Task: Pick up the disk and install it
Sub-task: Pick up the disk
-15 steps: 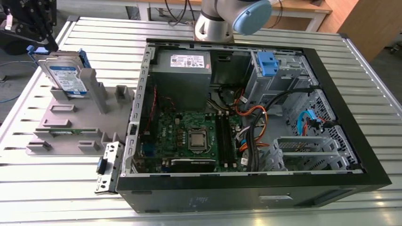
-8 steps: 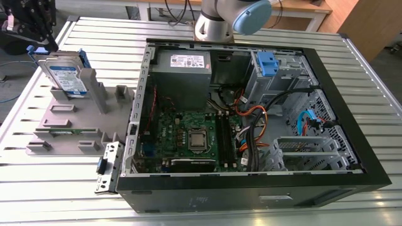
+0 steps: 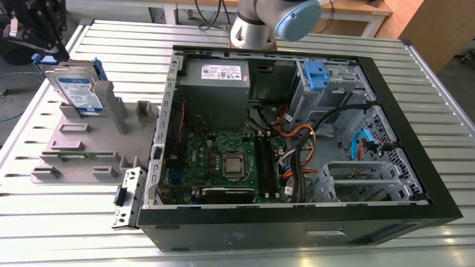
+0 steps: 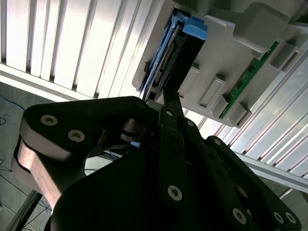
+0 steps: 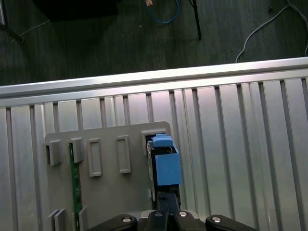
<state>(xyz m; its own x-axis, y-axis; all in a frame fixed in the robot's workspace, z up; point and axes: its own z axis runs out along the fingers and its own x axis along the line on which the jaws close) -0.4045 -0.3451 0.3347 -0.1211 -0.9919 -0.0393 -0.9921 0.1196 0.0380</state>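
Note:
The disk point(image 3: 78, 92) stands upright in a slot of a grey holder point(image 3: 82, 161) at the exterior view's left, with its white-and-blue label facing the camera and blue carrier rails on its edges. My black gripper point(image 3: 50, 54) hangs over the disk's upper corner, at its blue rail. In both wrist views the disk point(image 4: 175, 53) point(image 5: 166, 166) is seen edge-on, directly ahead of the gripper point(image 4: 168, 103) point(image 5: 167, 204). The two fingers lie together with no gap, their tips at the disk's near end. I cannot tell whether they pinch the rail.
An open black computer case point(image 3: 415, 161) lies on the slatted metal table point(image 3: 438, 89), at the exterior view's right of the holder. It holds a motherboard point(image 3: 230, 161), a grey power-supply box point(image 3: 215, 78) and a drive bay with a blue latch point(image 3: 315, 75). A green memory stick point(image 3: 78, 155) sits in the holder.

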